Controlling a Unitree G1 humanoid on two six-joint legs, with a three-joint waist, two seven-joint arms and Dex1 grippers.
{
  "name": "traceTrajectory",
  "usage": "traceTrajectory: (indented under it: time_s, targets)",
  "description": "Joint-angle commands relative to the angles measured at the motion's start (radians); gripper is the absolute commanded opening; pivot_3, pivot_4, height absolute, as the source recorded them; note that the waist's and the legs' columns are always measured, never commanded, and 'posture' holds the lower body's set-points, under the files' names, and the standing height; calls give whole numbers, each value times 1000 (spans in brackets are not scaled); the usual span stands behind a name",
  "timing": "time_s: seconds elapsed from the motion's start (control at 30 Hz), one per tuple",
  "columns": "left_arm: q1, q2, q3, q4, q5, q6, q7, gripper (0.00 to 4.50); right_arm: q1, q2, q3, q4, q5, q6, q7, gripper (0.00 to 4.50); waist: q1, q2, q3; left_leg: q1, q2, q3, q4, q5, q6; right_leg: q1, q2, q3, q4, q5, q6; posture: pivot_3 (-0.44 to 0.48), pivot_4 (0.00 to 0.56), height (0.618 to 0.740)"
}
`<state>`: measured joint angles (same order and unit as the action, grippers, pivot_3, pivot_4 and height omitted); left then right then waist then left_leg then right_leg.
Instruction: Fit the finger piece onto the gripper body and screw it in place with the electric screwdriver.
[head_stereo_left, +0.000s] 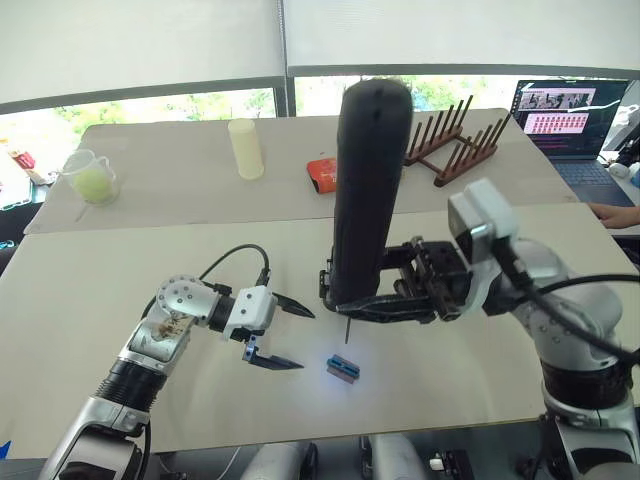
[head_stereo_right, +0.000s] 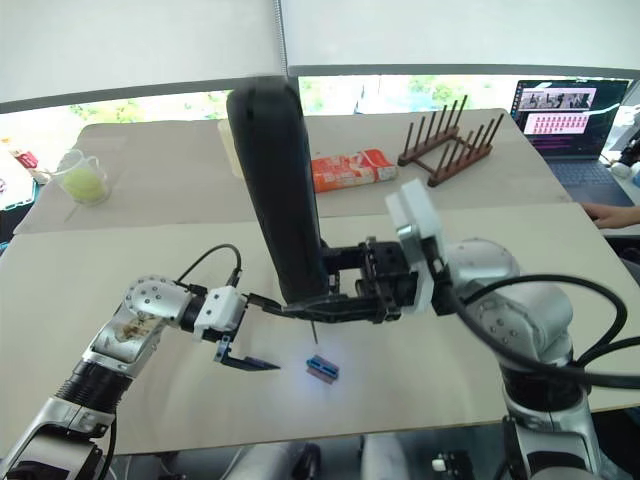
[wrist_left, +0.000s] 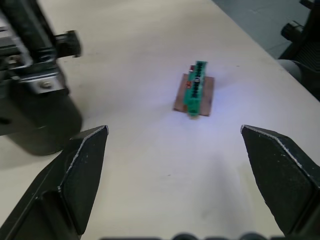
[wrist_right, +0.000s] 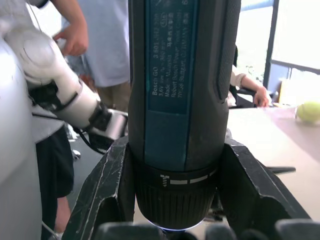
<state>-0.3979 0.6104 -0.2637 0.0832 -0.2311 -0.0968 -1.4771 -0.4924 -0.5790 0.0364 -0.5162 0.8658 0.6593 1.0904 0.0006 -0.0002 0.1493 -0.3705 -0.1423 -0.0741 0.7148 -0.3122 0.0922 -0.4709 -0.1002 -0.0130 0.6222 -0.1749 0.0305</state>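
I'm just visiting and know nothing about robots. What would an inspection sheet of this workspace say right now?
Surface: beige table, bluish light spot under the screwdriver tip.
Job's things: screwdriver held upright, bit pointing down above a small green block; finger piece and gripper body nothing seen.
Clutter: measuring cup, pale cylinder, orange packet, wooden rack, all on the far side.
Grippers: right gripper shut on the screwdriver; left gripper open, empty, beside the block.
Cables: black cable looping over the left wrist; thick black cables on the right arm.
Surroundings: windows, laptop, a person standing nearby.
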Motion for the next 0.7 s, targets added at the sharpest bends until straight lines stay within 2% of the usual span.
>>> traceTrajectory:
  time_s: [0.03, 0.47, 0.7]
  targets:
    - [12, -4, -25, -30, 9, -63, -12, 4500, 22, 19, 19, -47, -56, -92, -2, 1896, 1, 0, 0, 0, 0, 0, 0, 0, 0, 0, 0, 0, 0, 0, 0, 0, 150, 740]
    - [10, -35, -66, -8, 35, -141, 11, 4500, 168, 23, 77, -60, -167, -224, 36, 1896, 11, 0, 0, 1, 0, 0, 0, 0, 0, 1, 4, 0, -2, 0, 0, 0, 150, 740]
    - [8, -43, -70, -50, 21, -73, 41, 4500, 184, 30, 89, -43, -187, -247, 25, 1896, 11, 0, 0, 1, 0, 0, 0, 0, 0, 1, 4, 0, -2, 0, 0, 0, 150, 740]
